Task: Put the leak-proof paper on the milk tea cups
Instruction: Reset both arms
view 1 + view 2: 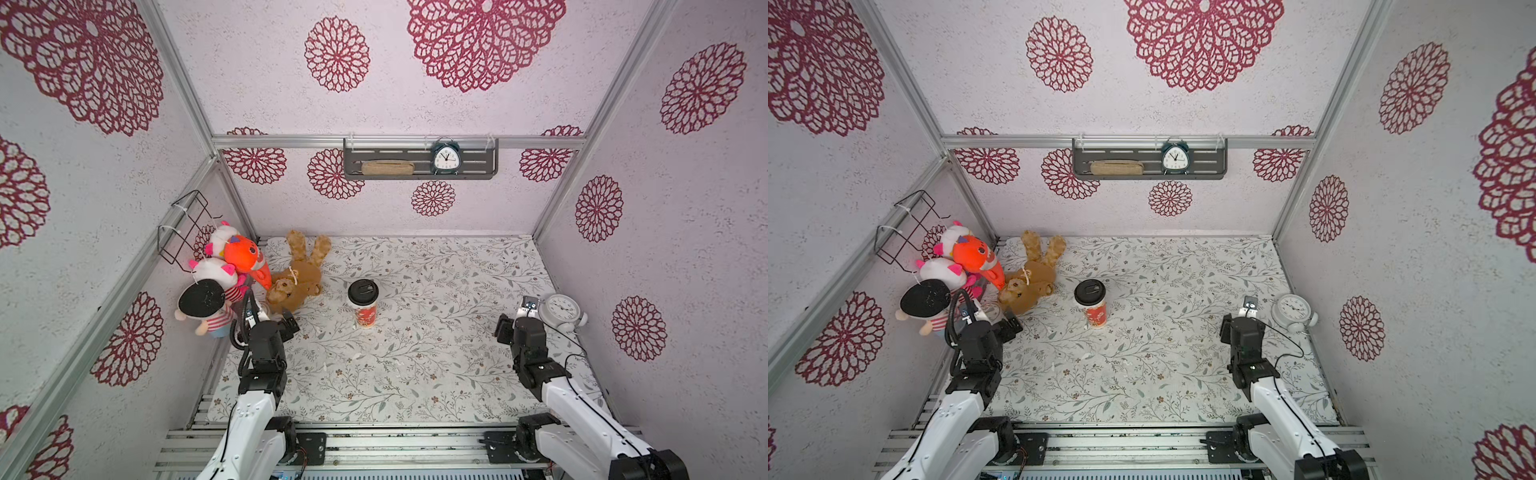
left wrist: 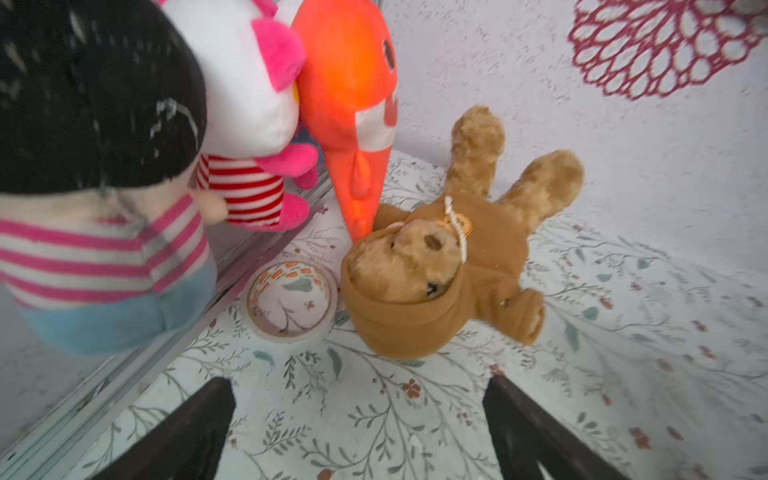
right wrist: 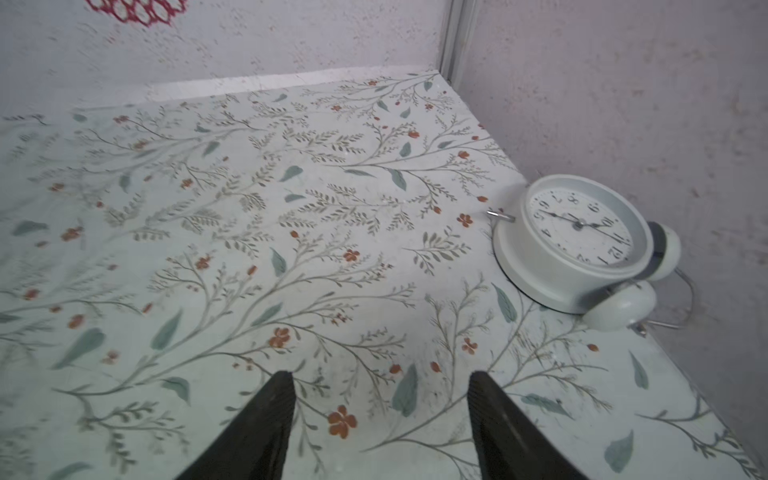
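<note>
Milk tea cup (image 1: 365, 309), tall tapered paper, white above and red below, upright mid-table

We see it standing on the floral-print table cover (image 1: 436, 365) in both top views. A round black plastic lid (image 1: 1089, 291) sits on its rim, and both arms are well apart from it. Over on the left, the left gripper (image 2: 356, 384) hovers low by the table's edge. It angles down at a brown plush teddy bear (image 2: 436, 282) and a small roll of tape (image 2: 291, 301), black jaws spread wide with nothing between them. On the right, the right gripper (image 3: 381, 376) tilts down near a round white alarm clock (image 3: 577, 241) lying on its back beside the wall, jaws parted and empty.
</note>
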Action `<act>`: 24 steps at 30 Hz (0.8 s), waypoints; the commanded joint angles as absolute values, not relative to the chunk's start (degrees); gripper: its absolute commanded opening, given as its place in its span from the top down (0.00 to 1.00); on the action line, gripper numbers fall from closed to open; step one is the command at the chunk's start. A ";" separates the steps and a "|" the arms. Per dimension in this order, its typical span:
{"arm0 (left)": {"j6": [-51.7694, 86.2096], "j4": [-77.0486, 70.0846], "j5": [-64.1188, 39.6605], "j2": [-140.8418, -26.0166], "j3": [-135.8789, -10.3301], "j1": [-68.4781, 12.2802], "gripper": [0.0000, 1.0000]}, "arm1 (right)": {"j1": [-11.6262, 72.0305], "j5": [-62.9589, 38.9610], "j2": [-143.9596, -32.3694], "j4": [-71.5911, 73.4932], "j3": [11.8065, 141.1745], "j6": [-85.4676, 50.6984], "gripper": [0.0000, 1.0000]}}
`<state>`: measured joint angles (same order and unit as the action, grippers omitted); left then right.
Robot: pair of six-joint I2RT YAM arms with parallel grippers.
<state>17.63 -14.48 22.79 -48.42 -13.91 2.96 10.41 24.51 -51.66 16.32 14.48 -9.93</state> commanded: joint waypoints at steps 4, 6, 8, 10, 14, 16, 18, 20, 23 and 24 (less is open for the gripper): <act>10.79 -47.66 25.78 -63.05 -9.21 5.10 0.00 | 7.55 27.51 -61.52 53.22 6.36 -4.85 0.30; 11.06 -48.09 22.63 -66.04 -10.92 6.12 0.00 | 7.03 25.52 -65.85 57.89 6.44 -4.34 0.31; 10.91 -49.65 21.59 -70.51 -13.32 7.57 0.00 | 6.36 23.52 -70.59 64.78 6.27 -3.50 0.31; 12.12 -51.39 17.83 -74.75 -15.75 9.60 0.00 | 5.83 21.30 -75.30 71.16 6.74 -0.70 0.30; 13.05 -67.08 9.68 -89.60 -16.22 11.33 0.02 | 2.51 13.72 -88.67 79.11 9.00 -0.82 0.30; 11.41 -66.66 4.68 -89.58 -15.98 11.26 0.02 | 1.52 10.81 -86.56 72.74 11.22 -1.07 0.28; 11.55 -55.80 4.53 -86.64 -19.26 11.28 0.01 | 0.35 9.63 -88.38 69.85 14.43 -2.13 0.27; 9.54 -54.69 -1.59 -89.28 -22.36 11.61 0.02 | 0.22 9.21 -88.39 69.11 14.72 -2.12 0.20; 8.38 -48.24 -0.79 -88.00 -24.31 10.39 0.03 | 0.26 9.59 -87.82 67.78 14.86 -1.91 0.18; 8.15 -50.32 -0.51 -88.73 -24.05 10.41 0.03 | 0.21 9.59 -87.65 67.54 14.76 -1.86 0.14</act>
